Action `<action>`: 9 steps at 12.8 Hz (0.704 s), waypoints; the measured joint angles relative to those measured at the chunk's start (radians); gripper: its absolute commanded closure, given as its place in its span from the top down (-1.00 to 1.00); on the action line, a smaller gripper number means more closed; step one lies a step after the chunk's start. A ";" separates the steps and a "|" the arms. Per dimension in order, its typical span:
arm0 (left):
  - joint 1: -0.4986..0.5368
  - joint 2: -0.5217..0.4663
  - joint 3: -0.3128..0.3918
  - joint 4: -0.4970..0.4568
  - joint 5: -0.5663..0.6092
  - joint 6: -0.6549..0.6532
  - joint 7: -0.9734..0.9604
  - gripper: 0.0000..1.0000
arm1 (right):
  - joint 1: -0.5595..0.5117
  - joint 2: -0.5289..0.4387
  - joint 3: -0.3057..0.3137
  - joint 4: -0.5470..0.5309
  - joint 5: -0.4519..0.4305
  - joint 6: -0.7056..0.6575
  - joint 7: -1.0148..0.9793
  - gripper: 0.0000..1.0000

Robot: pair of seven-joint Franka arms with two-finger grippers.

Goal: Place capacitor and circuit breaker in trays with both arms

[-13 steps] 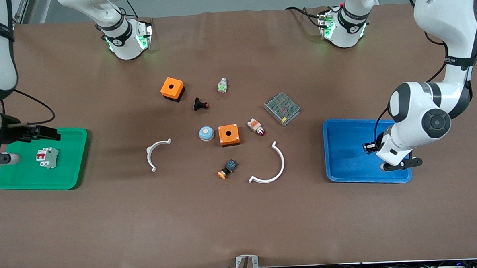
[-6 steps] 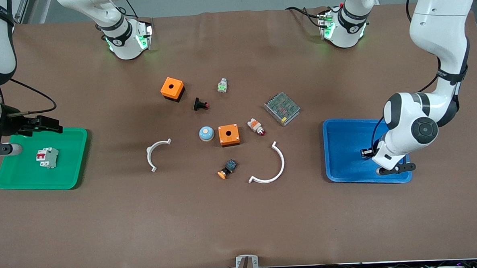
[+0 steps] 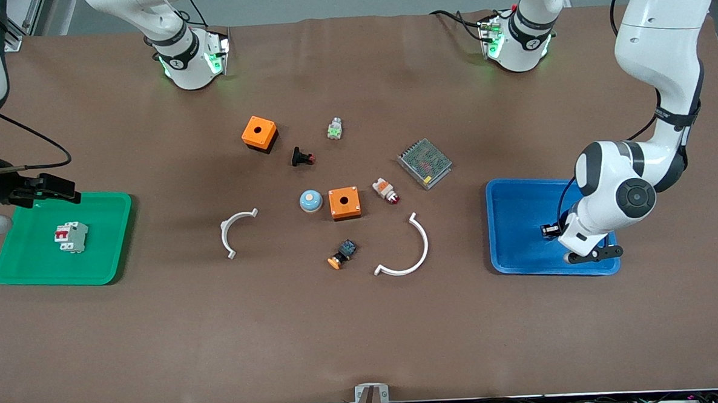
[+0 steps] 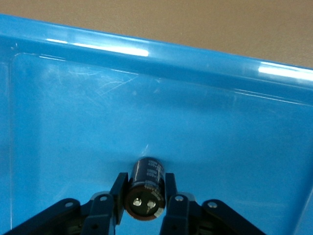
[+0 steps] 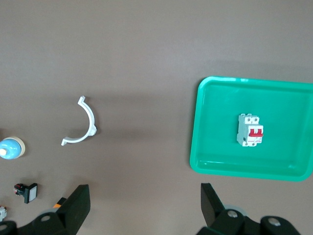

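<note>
left wrist view: left gripper (image 4: 145, 198) jaws clamped on capacitor (image 4: 145, 188) over blue tray (image 4: 205, 78). right gripper (image 5: 144, 205) jaws wide, circuit breaker (image 5: 250, 130) in green tray (image 5: 210, 166) well clear.

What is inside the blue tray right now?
The capacitor, clamped in the left hand low inside the blue tray. The arm covers part of the tray floor in the front view.

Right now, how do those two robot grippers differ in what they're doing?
The left gripper is down in the blue tray, shut on the black capacitor; the right gripper is wide open and holds nothing. The left one's part is not yet released, while the circuit breaker lies free in the green tray, with the right gripper up beside that tray. Each has a tray at its own end.
</note>
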State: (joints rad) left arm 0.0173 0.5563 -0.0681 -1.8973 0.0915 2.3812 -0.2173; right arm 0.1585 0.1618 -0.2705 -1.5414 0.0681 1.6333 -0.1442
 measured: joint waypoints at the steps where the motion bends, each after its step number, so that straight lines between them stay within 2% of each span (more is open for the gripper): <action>1: 0.000 0.000 0.000 0.001 0.000 0.000 0.000 0.85 | 0.000 0.001 0.000 0.018 0.000 -0.004 0.002 1.00; 2: 0.000 -0.001 0.000 0.004 0.000 0.000 0.000 0.97 | 0.000 0.001 0.000 0.036 0.000 -0.015 0.002 1.00; 5: 0.000 -0.051 -0.002 0.018 0.000 -0.053 0.000 0.98 | 0.000 0.000 0.000 0.072 0.000 -0.106 0.002 1.00; 9: 0.000 -0.239 -0.013 0.028 0.000 -0.252 0.000 0.98 | -0.004 -0.016 -0.005 0.086 0.000 -0.156 0.002 1.00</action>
State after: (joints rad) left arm 0.0174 0.3177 -0.0813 -1.8691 0.0915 2.1288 -0.2170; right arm 0.1549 0.1458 -0.2754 -1.4555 0.0679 1.4771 -0.1418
